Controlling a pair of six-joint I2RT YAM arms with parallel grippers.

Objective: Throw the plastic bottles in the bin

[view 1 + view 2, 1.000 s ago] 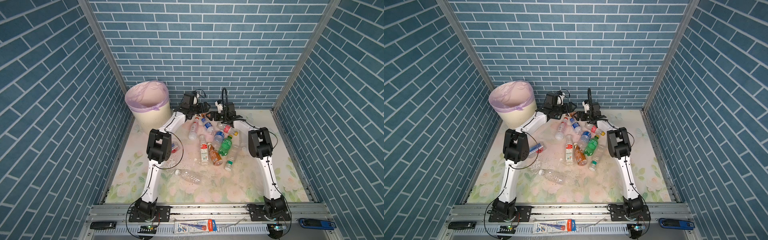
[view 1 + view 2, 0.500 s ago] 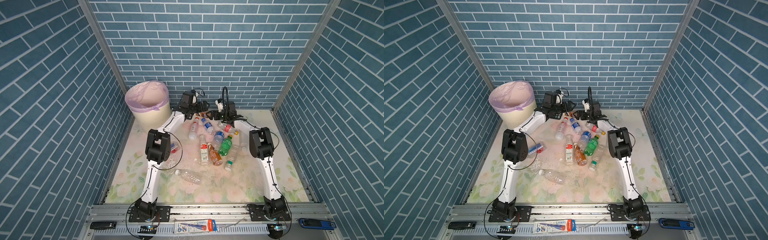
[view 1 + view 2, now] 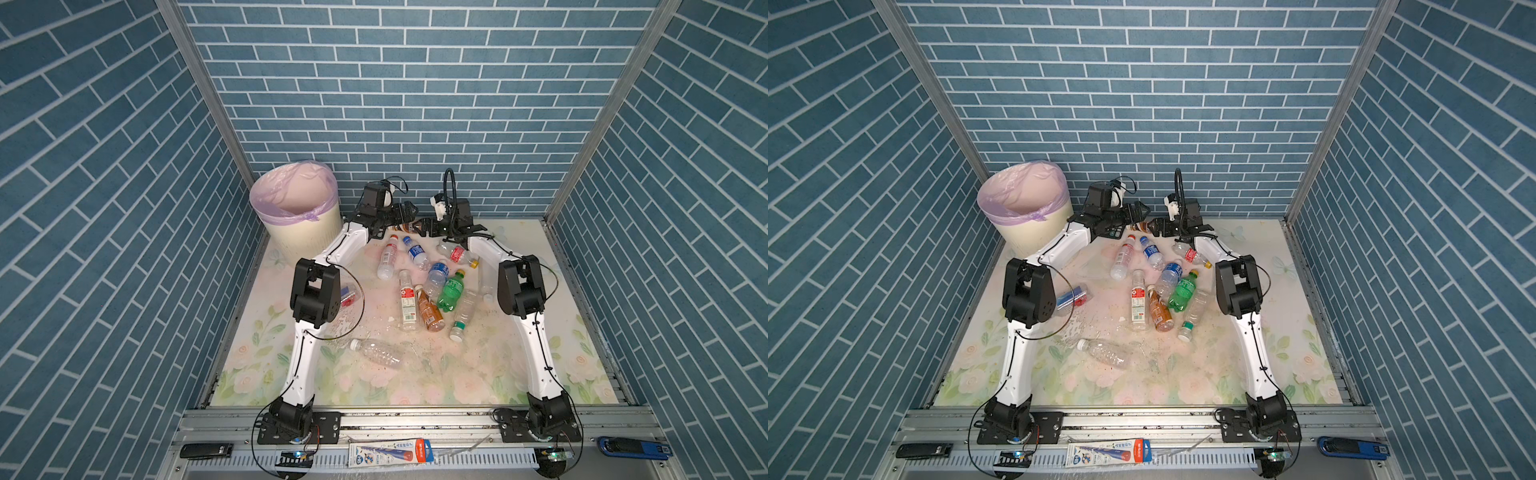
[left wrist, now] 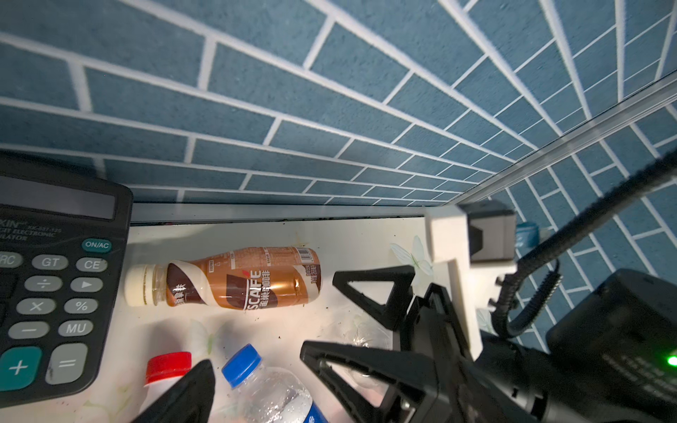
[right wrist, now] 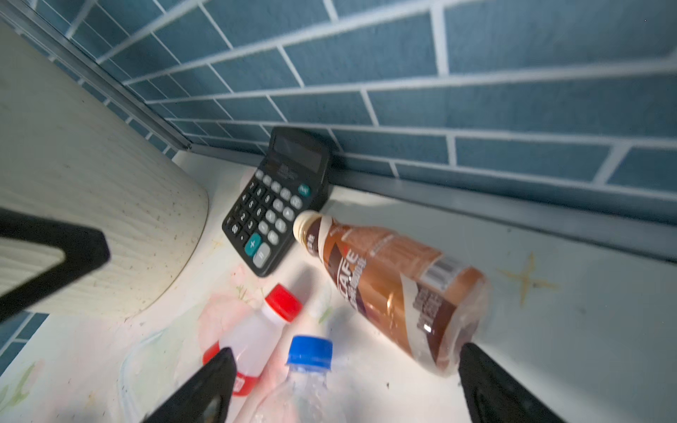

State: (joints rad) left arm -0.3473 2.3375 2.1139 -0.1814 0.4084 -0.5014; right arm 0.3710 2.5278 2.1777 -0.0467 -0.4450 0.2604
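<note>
Plastic bottles lay scattered on their sides across the floral table top, and neither arm held any of them.

The right gripper sat at upper centre in both top views, its jaws spread wide and empty. In the right wrist view its black fingers framed the scene. The base of a brown coffee bottle lay just beside one finger, though contact could not be told.

The left gripper sat just to its left, facing it, also spread wide and holding nothing.

The brown coffee bottle lay between the two grippers, close to the blue brick back wall. Its cream cap pointed at a black calculator just beside it.

Just below the grippers in the top views, a red-capped bottle and a blue-capped bottle lay side by side. Further down, at the centre of the frame, a green bottle, an amber bottle and a white-labelled bottle lay bunched together. A clear bottle lay alone lower down, left of centre.

The bin stood upright at the upper left corner of the table, left of the left gripper. A lilac liner was folded over its rim.
</note>
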